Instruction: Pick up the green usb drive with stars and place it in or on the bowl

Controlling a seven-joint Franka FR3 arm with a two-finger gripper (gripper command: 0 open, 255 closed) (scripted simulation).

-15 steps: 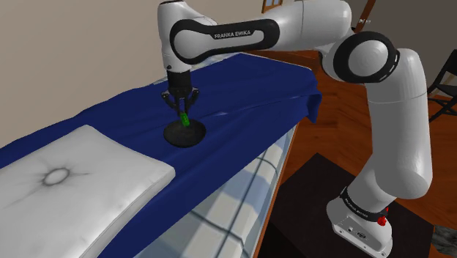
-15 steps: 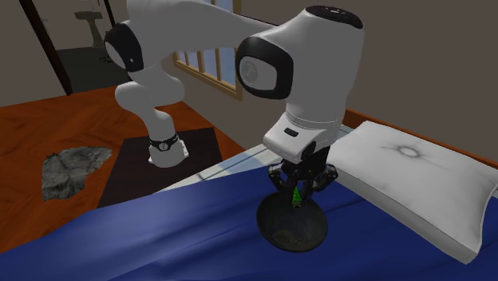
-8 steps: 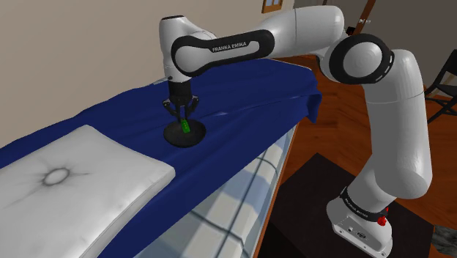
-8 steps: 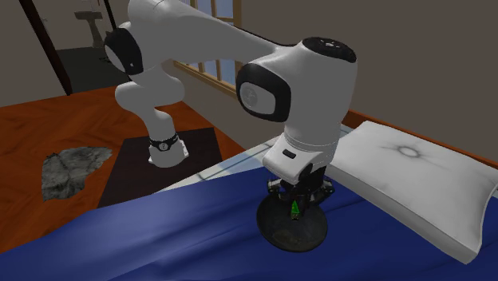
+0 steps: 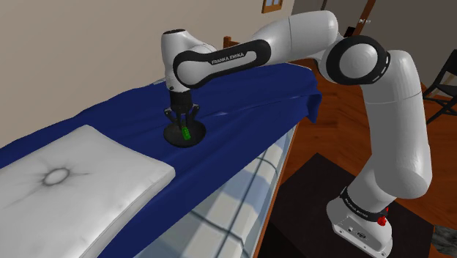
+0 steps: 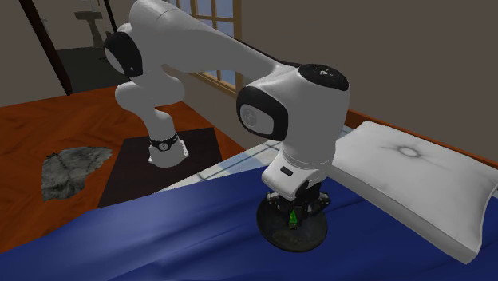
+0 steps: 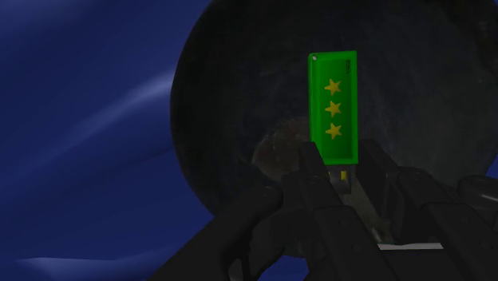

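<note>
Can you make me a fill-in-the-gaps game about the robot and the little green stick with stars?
The green USB drive has ___ yellow stars. The black hand holds it over a dark round ___. Underneath lies a ___ bedspread. Nearby rests a white ___.
Missing words: three; bowl; blue; pillow.

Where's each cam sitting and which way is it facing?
Shoulder view: behind the stand, looking down over the bed at the bowl; whole arm shows.
Second exterior view: across the bed, facing arm and stand.
Wrist view: on the hand, looking into the bowl; gripper clasps the green usb drive.
All share bowl and drive.
</note>
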